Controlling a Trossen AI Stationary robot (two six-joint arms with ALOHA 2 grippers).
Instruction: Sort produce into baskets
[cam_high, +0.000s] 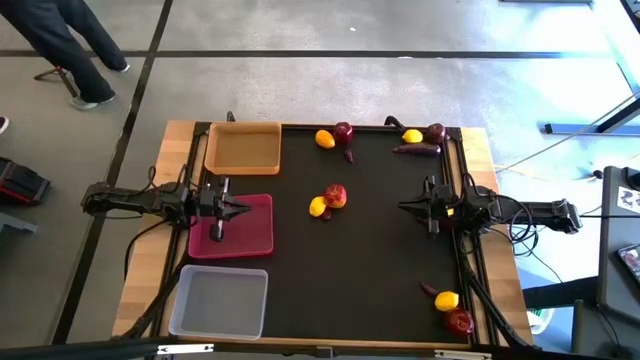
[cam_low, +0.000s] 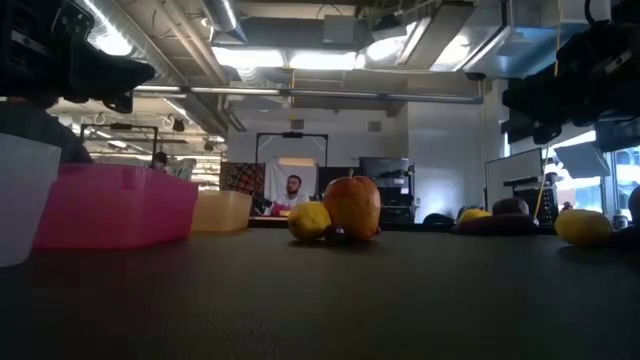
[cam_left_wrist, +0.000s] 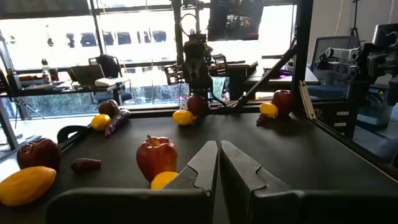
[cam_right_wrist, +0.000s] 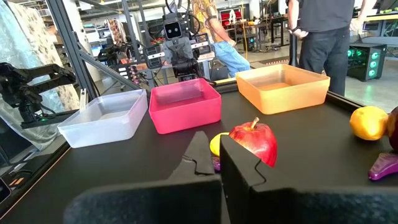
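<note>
Three trays stand along the table's left side: tan (cam_high: 243, 147) at the far end, pink (cam_high: 250, 232) in the middle, translucent white (cam_high: 218, 300) nearest. On the black mat, apples, lemons and purple roots lie in small groups: one at the centre, with an apple (cam_high: 336, 195) and a lemon (cam_high: 317, 207), one at far centre (cam_high: 343, 131), one at far right (cam_high: 411, 136) and one at near right (cam_high: 446, 299). My left gripper (cam_high: 245, 208) hovers shut and empty over the pink tray, pointing level. My right gripper (cam_high: 405, 207) is shut and empty at the right side, facing the centre group.
Bare black mat (cam_high: 370, 260) lies between the trays and the right-hand groups. Wooden borders (cam_high: 495, 240) frame the mat. A person stands beyond the table's far left corner (cam_high: 75, 50), and the same person stands behind the tan tray in the right wrist view (cam_right_wrist: 323, 37).
</note>
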